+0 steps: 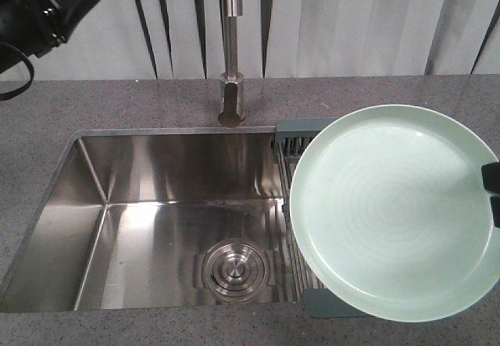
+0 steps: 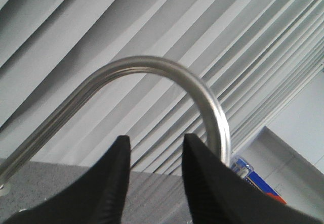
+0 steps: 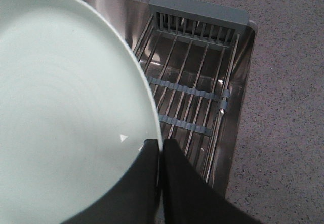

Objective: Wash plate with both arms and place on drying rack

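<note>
You are holding the plate [image 1: 391, 213] in the right gripper [image 3: 161, 148], whose jaws are pinching the rim at the side farthest from the rack's [image 3: 197, 90] slotted end. The plate is hovering above the rack, face up and slightly tilted, covering most of the rods and touching none that I can see. The left gripper [image 2: 154, 148] is hanging well away from the rack, its jaws a little apart with nothing between them, facing the faucet [image 2: 152, 64]. No water is showing, so this is looking like the start of the washing step, though I cannot tell whether the plate is wet. Next you are needing to bring the left gripper to the faucet, while the right keeps holding the plate still.
</note>
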`<state>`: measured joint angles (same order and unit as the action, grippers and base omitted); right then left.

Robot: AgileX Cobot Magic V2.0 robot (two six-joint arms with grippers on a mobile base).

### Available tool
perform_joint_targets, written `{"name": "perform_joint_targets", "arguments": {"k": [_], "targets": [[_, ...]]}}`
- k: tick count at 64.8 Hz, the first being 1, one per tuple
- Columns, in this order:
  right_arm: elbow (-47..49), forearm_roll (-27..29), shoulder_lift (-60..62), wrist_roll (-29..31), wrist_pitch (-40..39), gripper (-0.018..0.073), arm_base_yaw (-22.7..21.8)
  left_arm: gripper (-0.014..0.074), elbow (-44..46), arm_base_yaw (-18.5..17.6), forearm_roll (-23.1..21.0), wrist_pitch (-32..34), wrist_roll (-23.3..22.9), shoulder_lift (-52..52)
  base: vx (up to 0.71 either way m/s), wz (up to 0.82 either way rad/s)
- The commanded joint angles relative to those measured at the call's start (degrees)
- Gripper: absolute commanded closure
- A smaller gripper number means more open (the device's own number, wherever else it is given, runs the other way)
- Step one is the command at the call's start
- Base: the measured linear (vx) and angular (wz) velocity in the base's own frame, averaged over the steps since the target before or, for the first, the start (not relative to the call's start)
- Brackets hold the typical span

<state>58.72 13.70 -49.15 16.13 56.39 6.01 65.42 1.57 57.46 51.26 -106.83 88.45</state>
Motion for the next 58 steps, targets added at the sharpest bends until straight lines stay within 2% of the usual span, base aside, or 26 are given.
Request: {"name": "perform_joint_targets", "arguments": {"k": [1, 8, 22, 29, 40, 51, 58], "targets": [[1.61, 0.67, 0.35, 0.03, -3.21, 0.0566, -0.31, 0.0197, 4.67, -0.43, 0.58, 4.4, -3.14, 2.24, 0.0, 0.0], [1.61, 0.67, 0.35, 0.03, -3.21, 0.0566, -0.31, 0.0133, 8.35, -0.43, 3.26, 6.76, -6.26, 6.83, 0.0, 0.0], [1.61, 0.72, 0.35, -0.02, -3.21, 0.0566, -0.31, 0.0127, 18.11, -0.43, 10.1, 9.53, -14.28, 16.18, 0.0, 0.0], [1.61, 0.72, 0.35, -0.02, -3.21, 0.0566, -0.31, 0.0128, 23.01, -0.43, 12.39, 11.04, -14.38, 20.41, 0.0, 0.0], [1.61, 0.72, 0.35, -0.02, -3.21, 0.0566, -0.31, 0.0129, 28.84, -0.91, 13.27, 11.3, -14.38, 25.68, 0.0, 0.0], [1.61, 0.72, 0.35, -0.02, -3.21, 0.0566, -0.31, 0.0129, 34.46, -2.06, 17.39, 11.3, -14.38, 31.06, 0.0, 0.0], [1.61, 0.77, 0.35, -0.02, -3.21, 0.0566, -0.31, 0.0129, 37.67, -3.37, 17.15, 11.36, -14.38, 34.45, 0.0, 0.0]]}}
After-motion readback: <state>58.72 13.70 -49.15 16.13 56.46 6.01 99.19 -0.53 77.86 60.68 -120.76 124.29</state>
